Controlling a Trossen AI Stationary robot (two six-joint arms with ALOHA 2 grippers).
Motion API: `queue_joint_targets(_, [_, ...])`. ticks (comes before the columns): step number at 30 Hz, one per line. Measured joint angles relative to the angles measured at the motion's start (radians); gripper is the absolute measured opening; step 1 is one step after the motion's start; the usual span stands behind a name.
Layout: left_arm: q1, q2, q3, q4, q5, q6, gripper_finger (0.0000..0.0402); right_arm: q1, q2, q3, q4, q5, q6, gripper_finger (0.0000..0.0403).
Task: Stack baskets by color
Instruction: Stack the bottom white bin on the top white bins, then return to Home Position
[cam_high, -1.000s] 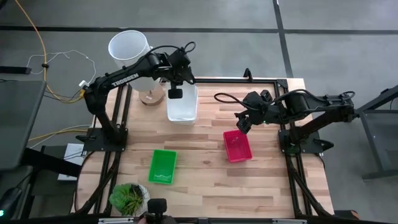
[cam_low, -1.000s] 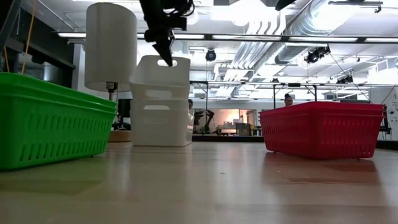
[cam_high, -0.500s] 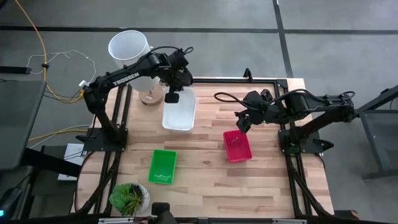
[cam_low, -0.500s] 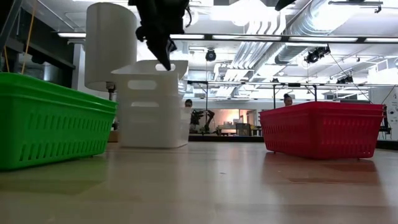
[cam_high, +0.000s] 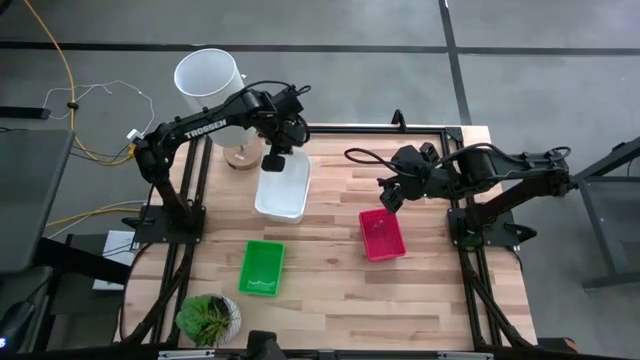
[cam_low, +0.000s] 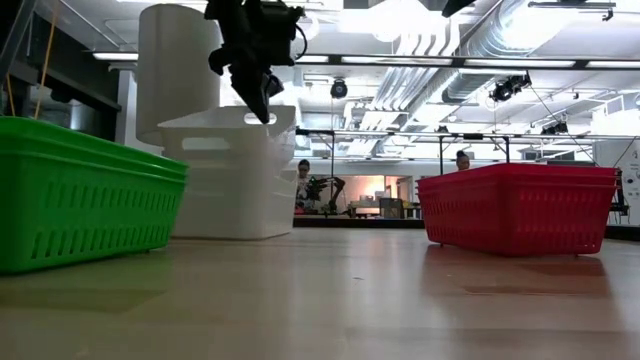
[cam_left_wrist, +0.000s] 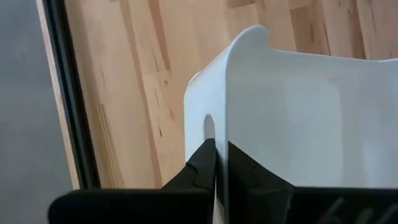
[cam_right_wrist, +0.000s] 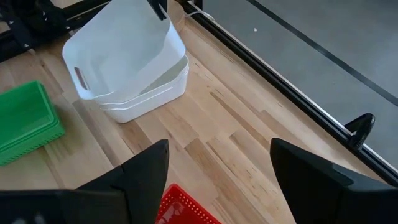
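A white basket (cam_right_wrist: 121, 46) is tilted inside another white basket (cam_right_wrist: 149, 96) that stands on the table at the far left of centre. My left gripper (cam_high: 273, 160) is shut on the upper basket's far end. A green basket (cam_high: 262, 267) stands on its base near the front left, and a red basket (cam_high: 381, 233) right of centre. My right gripper (cam_high: 392, 197) hovers open above the red basket's far end, with nothing between its fingers. My left gripper pinches the upper white basket's far end wall (cam_left_wrist: 225, 124) at its rim, beside the handle hole (cam_left_wrist: 208, 127). One finger (cam_left_wrist: 199, 165) is outside the wall and the other inside. The fingers come steeply from above. The basket is tilted, held end raised, its other end down in the lower basket.
A tall white cylinder lamp (cam_high: 208, 80) stands on the table near its far left corner, close to my left arm. A potted plant (cam_high: 208, 318) sits at the near left corner. Bare wood lies between the white, green and red baskets.
My left gripper has sunk and gone a little toward the table's near left, turning as it went, still shut on the white basket. The basket has come down from steeply tipped to a flatter tilt, and the white pile now stands nearer the front and left.
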Motion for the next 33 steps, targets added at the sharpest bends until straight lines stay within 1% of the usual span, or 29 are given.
queue_joint_targets(8, [-0.006, 0.072, 0.0, -0.036, 0.005, 0.01, 0.0, 0.0, 0.0, 0.0, -0.001, 0.014, 0.0, 0.0268])
queue_joint_targets(13, [-0.018, 0.123, -0.001, -0.039, 0.002, -0.017, 0.0, 0.0, 0.0, 0.0, -0.004, 0.022, 0.0, 0.0268])
queue_joint_targets(21, [-0.033, 0.146, -0.001, -0.021, -0.013, -0.03, 0.0004, 0.0, 0.0, 0.0, -0.005, 0.023, -0.001, 0.0268])
queue_joint_targets(23, [-0.037, 0.145, -0.001, -0.01, -0.022, -0.046, 0.0014, 0.0, 0.0, 0.0, -0.007, 0.023, -0.003, 0.0268])
queue_joint_targets(26, [-0.037, 0.145, 0.004, -0.003, -0.024, -0.062, 0.0041, 0.0, 0.0, 0.0, -0.008, 0.023, -0.005, 0.0268])
queue_joint_targets(30, [-0.036, 0.145, 0.025, -0.003, -0.029, -0.085, 0.0091, -0.001, 0.0, 0.0, -0.008, 0.023, -0.005, 0.0268])
queue_joint_targets(33, [-0.036, 0.145, 0.056, -0.003, -0.053, -0.105, 0.0131, -0.001, 0.0, 0.0, -0.008, 0.023, -0.003, 0.0268])
